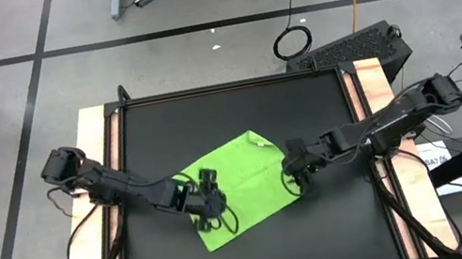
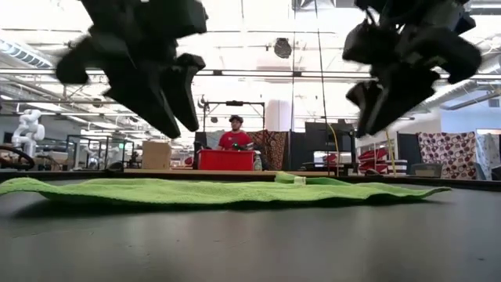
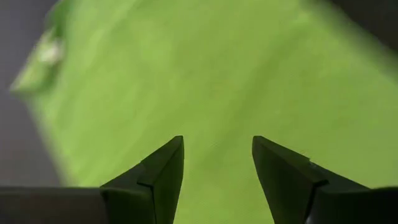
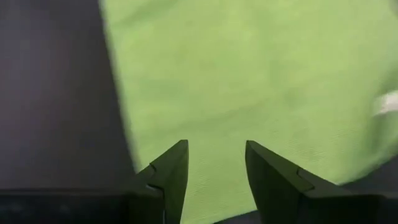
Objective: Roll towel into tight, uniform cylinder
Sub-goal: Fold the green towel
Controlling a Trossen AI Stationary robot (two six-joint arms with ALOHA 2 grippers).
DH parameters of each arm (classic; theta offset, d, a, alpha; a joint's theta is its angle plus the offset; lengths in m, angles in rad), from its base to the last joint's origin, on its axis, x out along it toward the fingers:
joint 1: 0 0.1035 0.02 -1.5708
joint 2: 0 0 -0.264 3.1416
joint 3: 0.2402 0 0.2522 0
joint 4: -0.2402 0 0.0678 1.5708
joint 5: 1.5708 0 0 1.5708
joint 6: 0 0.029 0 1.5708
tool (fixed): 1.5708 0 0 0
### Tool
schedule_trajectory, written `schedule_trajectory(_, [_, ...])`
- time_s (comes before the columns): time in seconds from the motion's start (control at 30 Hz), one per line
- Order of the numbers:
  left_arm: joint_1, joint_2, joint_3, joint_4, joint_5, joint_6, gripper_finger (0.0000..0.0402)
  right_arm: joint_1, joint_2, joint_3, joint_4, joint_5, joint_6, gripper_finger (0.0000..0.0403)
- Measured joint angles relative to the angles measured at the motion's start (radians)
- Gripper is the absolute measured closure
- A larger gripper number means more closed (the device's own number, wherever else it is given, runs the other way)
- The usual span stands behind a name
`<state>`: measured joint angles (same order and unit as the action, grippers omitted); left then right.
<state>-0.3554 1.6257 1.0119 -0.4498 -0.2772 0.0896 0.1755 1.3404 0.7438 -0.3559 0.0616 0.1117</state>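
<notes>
Towel (image 1: 240, 180) flat on the black mat (image 1: 325, 227).
Left gripper (image 1: 208, 200) at its 8 o'clock edge, right gripper (image 1: 294, 168) at 3 o'clock; both hang open, holding nothing.

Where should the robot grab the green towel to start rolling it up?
Probably at one edge, from above. The towel lies flat and unrolled on the black mat, so only its thin edges can be pinched. The left gripper hangs open over the towel's near-left part, and the right gripper hangs open above its right edge. Each could drop onto the border nearest it.
</notes>
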Motion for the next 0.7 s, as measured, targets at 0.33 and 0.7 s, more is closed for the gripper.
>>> schedule_trajectory(0.33, [-0.073,0.078,-0.002,0.088,0.095,-0.151,0.0204,-0.088,0.101,0.001,0.162,0.304,-0.258,0.0252])
schedule_trajectory(0.7, [-0.086,0.189,0.0,0.056,0.099,-0.243,0.0204,-0.281,0.286,0.001,0.373,0.238,-0.343,0.0252])
